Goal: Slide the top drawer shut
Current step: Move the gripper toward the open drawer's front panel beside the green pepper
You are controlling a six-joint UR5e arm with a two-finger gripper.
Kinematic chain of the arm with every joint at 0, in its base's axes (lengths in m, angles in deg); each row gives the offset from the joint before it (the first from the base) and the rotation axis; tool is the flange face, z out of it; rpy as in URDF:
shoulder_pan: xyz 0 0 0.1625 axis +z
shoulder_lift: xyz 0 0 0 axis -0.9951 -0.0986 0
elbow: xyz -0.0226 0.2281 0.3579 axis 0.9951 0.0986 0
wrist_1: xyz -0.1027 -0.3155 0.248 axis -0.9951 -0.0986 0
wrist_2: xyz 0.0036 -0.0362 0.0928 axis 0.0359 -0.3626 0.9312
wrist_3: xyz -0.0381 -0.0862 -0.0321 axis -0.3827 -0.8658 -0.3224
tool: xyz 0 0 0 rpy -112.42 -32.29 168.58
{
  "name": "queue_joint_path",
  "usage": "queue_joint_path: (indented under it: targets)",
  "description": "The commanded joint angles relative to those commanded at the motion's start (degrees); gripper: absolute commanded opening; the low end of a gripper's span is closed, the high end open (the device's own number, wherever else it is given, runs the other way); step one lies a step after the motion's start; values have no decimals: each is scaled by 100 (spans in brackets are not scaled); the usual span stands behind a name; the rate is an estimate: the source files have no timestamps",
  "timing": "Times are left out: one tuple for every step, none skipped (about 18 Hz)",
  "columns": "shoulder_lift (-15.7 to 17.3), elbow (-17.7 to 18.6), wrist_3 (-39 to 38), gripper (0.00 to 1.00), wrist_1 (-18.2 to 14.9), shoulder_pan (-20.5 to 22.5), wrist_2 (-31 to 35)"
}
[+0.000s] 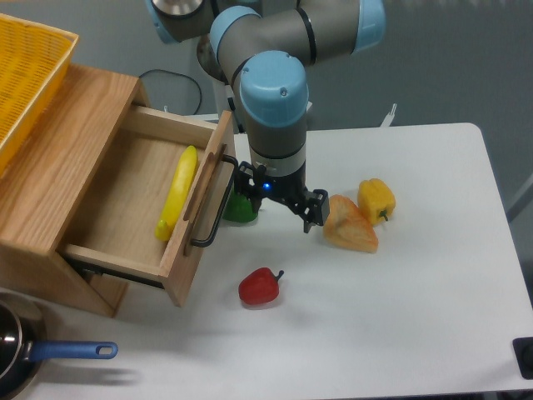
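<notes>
Gripper (277,202): pointing down at the surface (400,317), its two black fingers spread apart with nothing between them. The left finger hangs just beside the black bar handle (212,208); whether they touch cannot be told. The right finger hangs close to a tan piece of bread.

Top drawer (141,208): pulled well out of the wooden cabinet (50,179), front panel facing the gripper. A long yellow vegetable (177,193) lies inside against the front panel.

Green object (240,208): on the surface beneath the gripper, partly hidden by it.

Yellow pepper (376,199): just behind the piece of bread.

Red pepper (260,286): alone, nearer the front edge.

Yellow basket (25,75): on top of the cabinet.

Blue-handled pan (33,354): at the lower left corner.
</notes>
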Motion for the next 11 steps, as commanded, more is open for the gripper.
queue_joint_path:
  targets:
    - [9,0,0,100,-18,0,-45]
    - [18,-9,0,100,-79,0,-54]
    - [18,-17,0,100,-149,9,-54]
    - [26,-35,0,100,-211,18,-62]
    - [26,-44,9,100,-237,26,-71]
    - [26,-44,0,100,-246,61,-141]
    - [26,-44,0,100,-264,105,-272]
    - [18,-44,0,100,-308,114,-369]
    - [18,-35,0,100,-334,149,-414]
    - [26,-26,-9,100,-343,158,-440]
    - [26,-18,-9,100,-352,167,-449]
